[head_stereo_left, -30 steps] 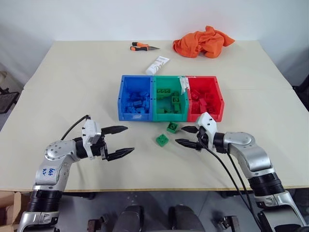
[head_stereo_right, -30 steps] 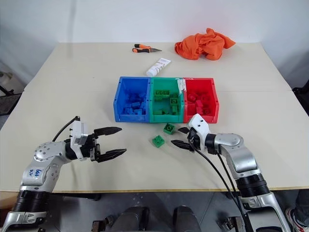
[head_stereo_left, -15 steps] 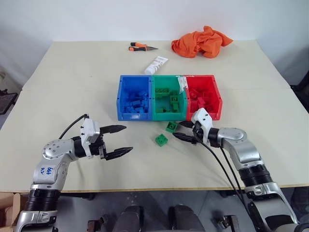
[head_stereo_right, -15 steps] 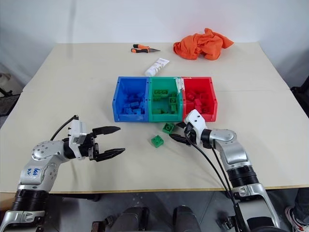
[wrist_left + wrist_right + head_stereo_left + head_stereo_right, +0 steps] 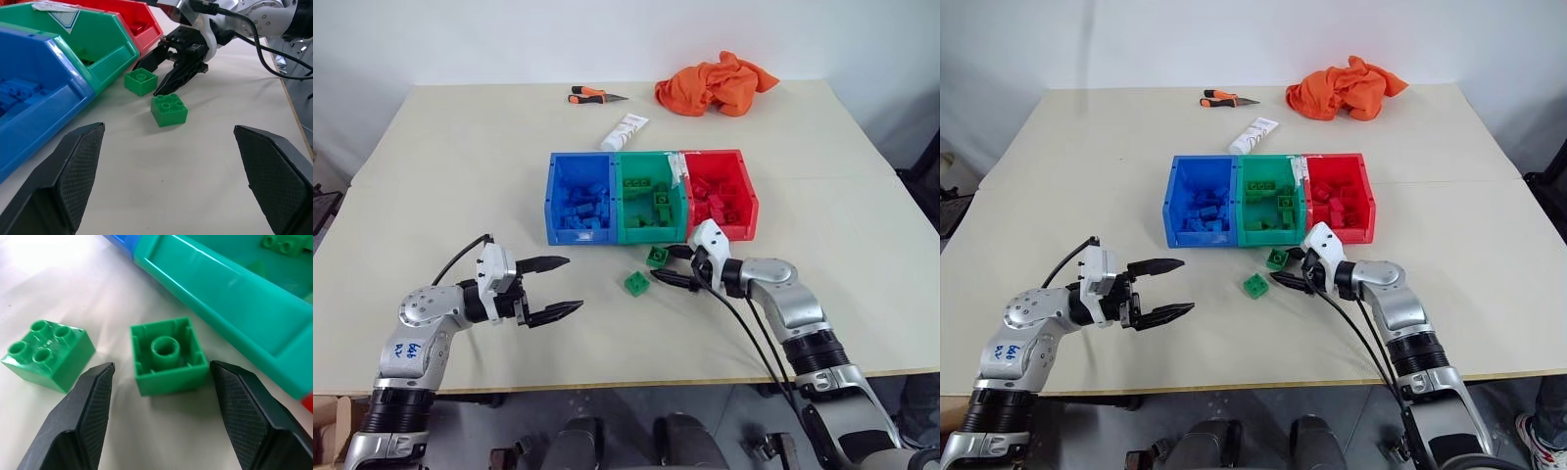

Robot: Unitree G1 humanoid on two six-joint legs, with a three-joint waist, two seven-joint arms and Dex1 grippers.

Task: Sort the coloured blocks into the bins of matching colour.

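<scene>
Two green blocks lie on the table in front of the bins. One (image 5: 657, 257) rests hollow side toward the right wrist camera, close to the green bin (image 5: 651, 234). The other (image 5: 637, 283) sits studs up a little nearer to me. My right gripper (image 5: 668, 264) is open, one finger on each side of the block by the bin (image 5: 168, 355), apart from it. Off to the left, my left gripper (image 5: 573, 284) hangs open and empty over bare table. The blue bin (image 5: 578, 236), green bin and red bin (image 5: 740, 232) each hold several blocks of their own colour.
Behind the bins lie a white tube (image 5: 625, 131), an orange-handled tool (image 5: 592, 95) and a crumpled orange cloth (image 5: 715, 83). The table's front edge runs just below both arms.
My right gripper has moved left and toward the bins, so its open fingers now flank the green block by the green bin. The left arm has stayed put.
</scene>
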